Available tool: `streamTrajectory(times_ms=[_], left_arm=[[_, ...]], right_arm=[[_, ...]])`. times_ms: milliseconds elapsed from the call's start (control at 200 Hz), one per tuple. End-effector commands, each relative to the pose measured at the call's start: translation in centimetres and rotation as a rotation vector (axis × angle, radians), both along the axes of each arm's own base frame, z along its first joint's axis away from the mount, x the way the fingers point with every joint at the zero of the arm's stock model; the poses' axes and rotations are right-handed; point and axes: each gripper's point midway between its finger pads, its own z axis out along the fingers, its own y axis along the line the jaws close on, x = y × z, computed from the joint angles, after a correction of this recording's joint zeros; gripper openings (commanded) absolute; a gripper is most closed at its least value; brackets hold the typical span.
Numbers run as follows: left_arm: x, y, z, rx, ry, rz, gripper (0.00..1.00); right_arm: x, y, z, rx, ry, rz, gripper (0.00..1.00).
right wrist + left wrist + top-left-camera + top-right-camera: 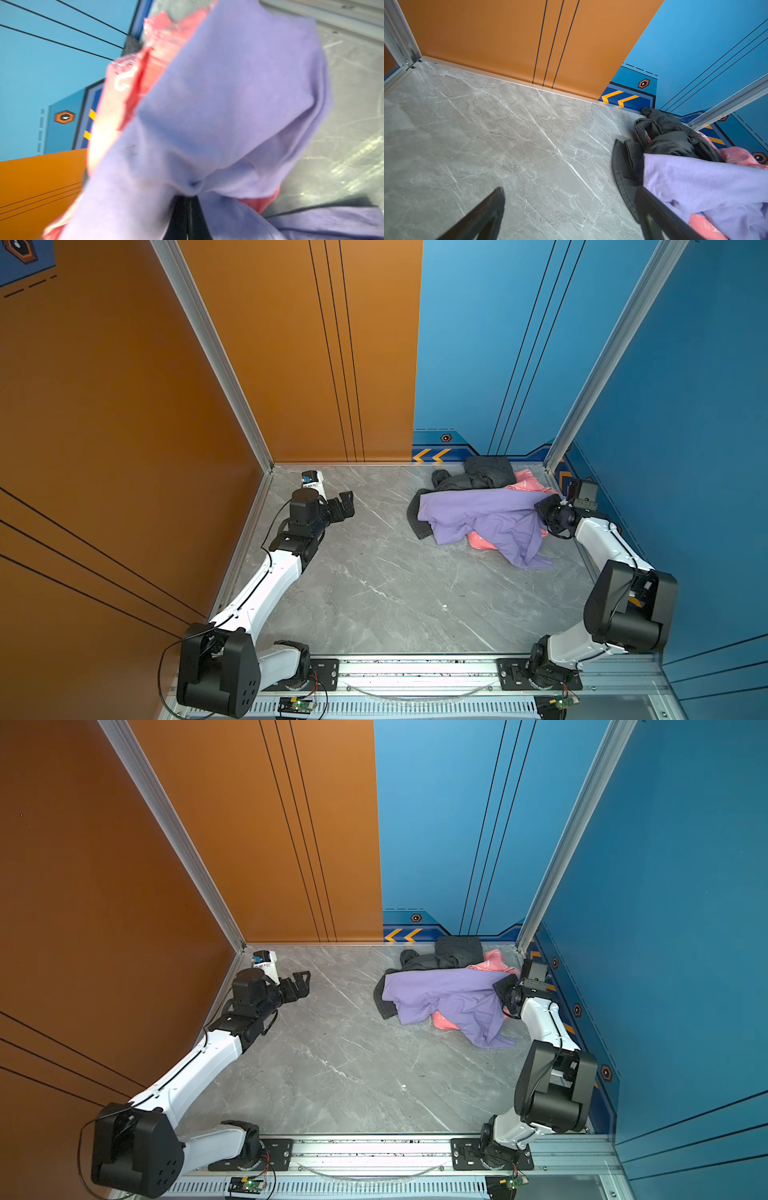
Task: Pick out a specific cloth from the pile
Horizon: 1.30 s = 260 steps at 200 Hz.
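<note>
The lavender cloth (478,514) (440,990) lies draped over the pile at the back right of the table, spread toward the middle. Under it show the pile's dark grey garment (486,472) and its pink garment (530,481) with white print. My right gripper (540,508) (502,986) is at the cloth's right edge. In the right wrist view that gripper (190,199) is shut, and a bunched fold of the cloth (239,93) is pinched at its tips. My left gripper (345,506) (570,190) stands open at the back left with nothing in it, well apart from the cloth (695,182).
The grey marble table (374,593) is boxed in by an orange wall (124,406) on the left and back, and a blue wall (685,406) on the back and right. Aluminium posts (557,456) stand at the back corners. A metal rail (415,672) runs along the front edge.
</note>
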Motion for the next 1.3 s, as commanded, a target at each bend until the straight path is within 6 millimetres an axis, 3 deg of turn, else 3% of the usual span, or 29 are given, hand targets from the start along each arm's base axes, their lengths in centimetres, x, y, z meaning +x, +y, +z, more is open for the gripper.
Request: streamTrajectory(times_ms=[0,330,626,821,1041,1296], left_arm=[[-0.2,0.2,1.0,-0.020,-0.030,0.001,0.98],[0.4,-0.3,1.1,-0.030,-0.034,-0.021,0.98],[1.2,-1.5,2.0,-0.063,-0.056,-0.073,0.98],[1.8,-2.6,3.4,-0.090,-0.087,-0.117,0.98],[2.3,-4.0,5.6,-0.133,-0.143,-0.173,0.99],[2.7,-7.0,8.5,-0.162,-0.227,-0.264,0.98]], right_arm=[[1.2,-0.1,4.8,0.002,-0.179,-0.029,0.00],[3.0,2.3,14.1,0.019,-0.469,0.044,0.00],[4.4,7.6,22.7,0.015,-0.677,0.204,0.00],[5.0,11.5,27.3,0.005,-0.769,0.305,0.00],[5.5,16.6,30.5,0.015,-0.819,0.424,0.00],[5.5,24.9,29.5,0.025,-0.775,0.625,0.00]])
